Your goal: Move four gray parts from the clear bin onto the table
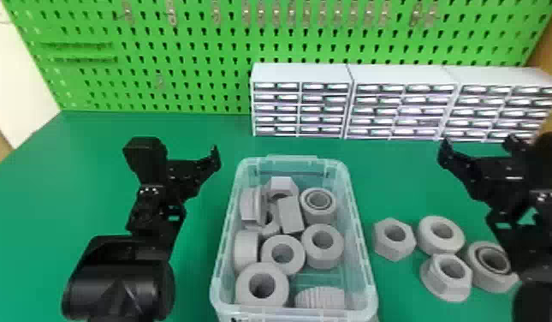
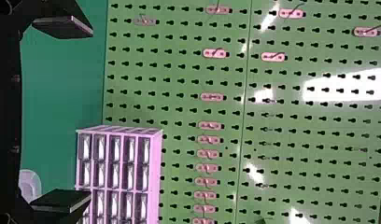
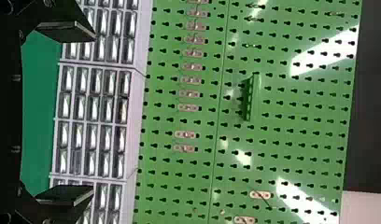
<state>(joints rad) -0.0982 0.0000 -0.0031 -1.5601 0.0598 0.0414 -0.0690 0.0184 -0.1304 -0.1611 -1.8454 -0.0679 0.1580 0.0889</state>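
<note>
Left of the clear bin [image 1: 294, 162], my left gripper [image 1: 182, 150] is held above the table; in the left wrist view the left gripper [image 2: 62, 114] stands open with nothing between its fingers. Over the right side is my right gripper [image 1: 480, 143], and in the right wrist view the right gripper [image 3: 67, 112] is likewise open and holds nothing. Several gray parts lie in the bin, among them a ring [image 1: 262, 295] at the front and a ridged part [image 1: 321, 297]. Right of the bin, a hex nut [image 1: 382, 244], a ring [image 1: 428, 240], a flanged nut [image 1: 441, 284] and another part [image 1: 480, 272] rest on the table.
White drawer cabinets [image 1: 302, 73] stand at the back right, before a green pegboard [image 1: 193, 47] with metal hooks. The green table [image 1: 95, 171] stretches out around the bin. The right arm partly overhangs the rightmost loose part.
</note>
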